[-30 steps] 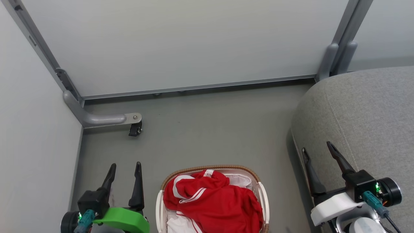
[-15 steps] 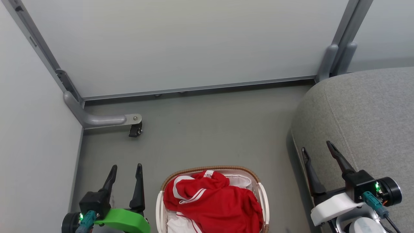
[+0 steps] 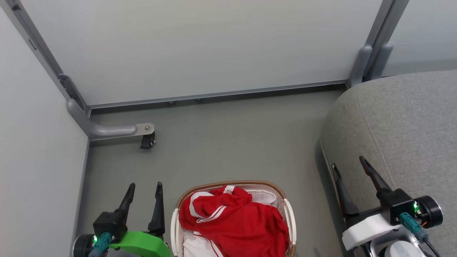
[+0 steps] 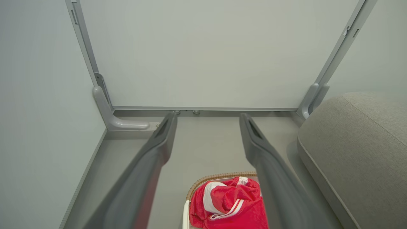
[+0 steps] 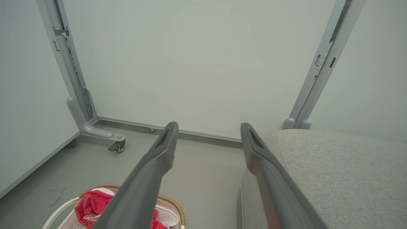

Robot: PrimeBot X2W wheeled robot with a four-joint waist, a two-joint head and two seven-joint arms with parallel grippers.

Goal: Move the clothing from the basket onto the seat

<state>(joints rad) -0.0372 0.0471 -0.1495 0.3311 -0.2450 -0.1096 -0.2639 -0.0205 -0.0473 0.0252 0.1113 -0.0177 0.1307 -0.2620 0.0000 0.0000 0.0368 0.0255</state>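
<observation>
Red clothing [image 3: 235, 221] with white trim lies heaped in the white basket [image 3: 290, 214] with a brown woven rim, at the bottom middle of the head view. The same clothing [image 4: 229, 206] appears in the left wrist view between the fingers, and the clothing [image 5: 90, 203] peeks out low in the right wrist view. The grey seat [image 3: 403, 135] fills the right side. My left gripper [image 3: 145, 185] hangs open just left of the basket, holding nothing. My right gripper [image 3: 348, 162] stands open over the seat's left edge, also holding nothing.
Pale partition panels close off the back and left. A grey partition foot with a small black caster [image 3: 147, 141] sticks out onto the grey floor [image 3: 228, 142] at the left. Another grey post [image 3: 371, 60] stands behind the seat.
My left gripper has shifted slightly right, closer to the basket. The head view has drifted a little, so the scene sits slightly higher. Clothing and right gripper are unchanged.
</observation>
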